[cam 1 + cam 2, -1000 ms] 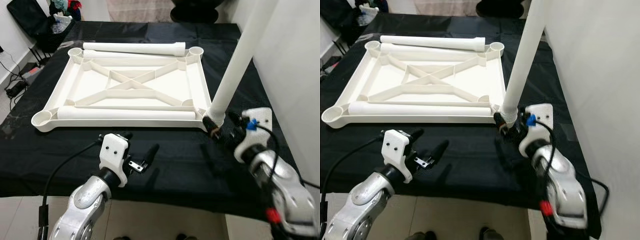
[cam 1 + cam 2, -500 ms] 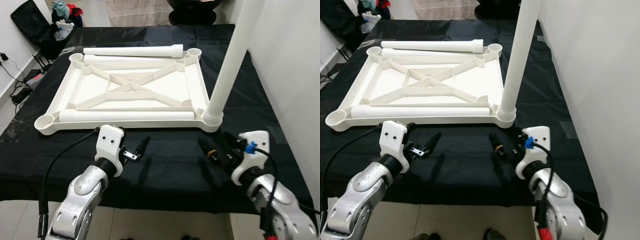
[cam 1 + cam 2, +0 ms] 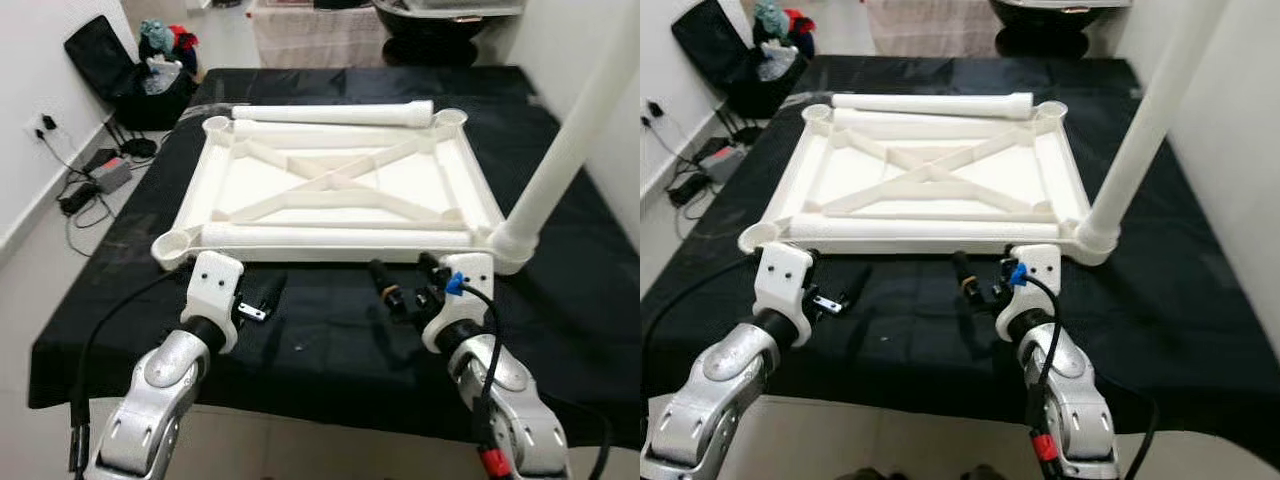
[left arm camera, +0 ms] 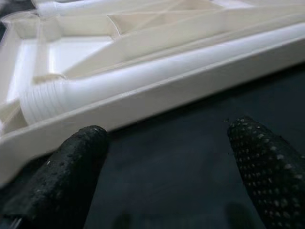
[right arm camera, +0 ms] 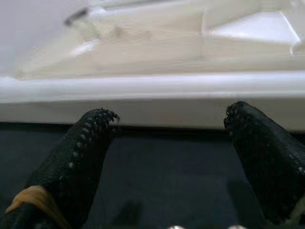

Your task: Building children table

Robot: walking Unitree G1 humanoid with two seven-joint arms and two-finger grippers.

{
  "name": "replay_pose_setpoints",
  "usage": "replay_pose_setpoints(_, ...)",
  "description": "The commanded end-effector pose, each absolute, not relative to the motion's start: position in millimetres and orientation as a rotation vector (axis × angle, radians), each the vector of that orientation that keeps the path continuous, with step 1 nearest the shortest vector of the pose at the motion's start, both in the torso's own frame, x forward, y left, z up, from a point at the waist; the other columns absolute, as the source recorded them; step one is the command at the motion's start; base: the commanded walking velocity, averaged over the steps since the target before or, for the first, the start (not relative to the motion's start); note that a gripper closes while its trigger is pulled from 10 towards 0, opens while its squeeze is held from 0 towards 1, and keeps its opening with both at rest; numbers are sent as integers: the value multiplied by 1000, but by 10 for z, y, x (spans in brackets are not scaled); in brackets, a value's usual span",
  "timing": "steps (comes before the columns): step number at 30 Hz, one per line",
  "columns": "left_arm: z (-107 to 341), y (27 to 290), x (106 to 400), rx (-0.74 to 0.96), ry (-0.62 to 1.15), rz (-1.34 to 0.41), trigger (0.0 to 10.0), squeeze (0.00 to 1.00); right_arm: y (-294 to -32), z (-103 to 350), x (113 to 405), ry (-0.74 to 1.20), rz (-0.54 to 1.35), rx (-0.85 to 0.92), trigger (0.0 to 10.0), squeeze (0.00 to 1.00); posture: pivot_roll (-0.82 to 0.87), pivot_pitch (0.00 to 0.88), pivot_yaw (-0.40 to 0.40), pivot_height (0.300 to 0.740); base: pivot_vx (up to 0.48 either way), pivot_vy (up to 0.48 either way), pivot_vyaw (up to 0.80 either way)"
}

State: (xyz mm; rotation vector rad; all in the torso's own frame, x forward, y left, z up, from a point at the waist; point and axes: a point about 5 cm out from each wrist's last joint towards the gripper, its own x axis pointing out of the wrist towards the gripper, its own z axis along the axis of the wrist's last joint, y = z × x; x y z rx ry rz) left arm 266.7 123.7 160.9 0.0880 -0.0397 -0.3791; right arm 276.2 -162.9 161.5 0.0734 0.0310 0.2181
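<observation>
The white tabletop (image 3: 225,175) lies upside down on a black-covered table (image 3: 330,350). One white leg (image 3: 565,150) stands upright in its near right corner socket. Another leg (image 3: 335,236) lies along the near rim, and two more legs (image 3: 330,113) lie at the far rim. My left gripper (image 3: 262,300) hovers open just in front of the near rim, towards its left end; its fingers (image 4: 81,157) hold nothing. My right gripper (image 3: 408,282) is open too, low over the cloth before the near rim, left of the upright leg; its fingers (image 5: 90,143) are empty.
A white wall stands close on the right. On the floor to the left lie cables and an adapter (image 3: 100,178), with a black bag of toys (image 3: 120,65) further back. The table's near edge (image 3: 300,405) is right below my arms.
The right gripper let go of the upright leg's base, drew back and shifted left along the near rim. The view has shifted left too, so both arms now face the tabletop's middle.
</observation>
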Motion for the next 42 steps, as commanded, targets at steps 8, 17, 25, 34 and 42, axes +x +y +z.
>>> replay_pose_setpoints(8, 1598, 1280, 2706, 109, -42, -362, 10000, 0, -1577, 1612, 2796, -6, 222, 83, 10000, 0, -32, 156, 33, 740, 0, 480, 0)
replay_pose_setpoints(17, 1625, 1261, 2709, 97, -64, -384, 10000, 0, -1570, 1587, 2811, -5, 211, 80, 10000, 0, -35, 145, 38, 740, 0, 53, 0)
replay_pose_setpoints(25, 1700, 1180, 2721, 58, -99, -393, 10000, 0, -1562, 1575, 2828, -6, 215, 88, 10000, 0, -39, 137, 39, 740, 218, 0, -600)
replay_pose_setpoints(34, 1775, 1052, 2720, 28, -131, -443, 10000, 0, -1561, 1595, 2838, -19, 215, 95, 10000, 0, -41, 139, 46, 740, 397, 0, -89)
replay_pose_setpoints(42, 1835, 998, 2723, 24, -149, -469, 10000, 0, -1553, 1611, 2843, -28, 228, 110, 10000, 0, -36, 144, 44, 740, 356, 0, 0)
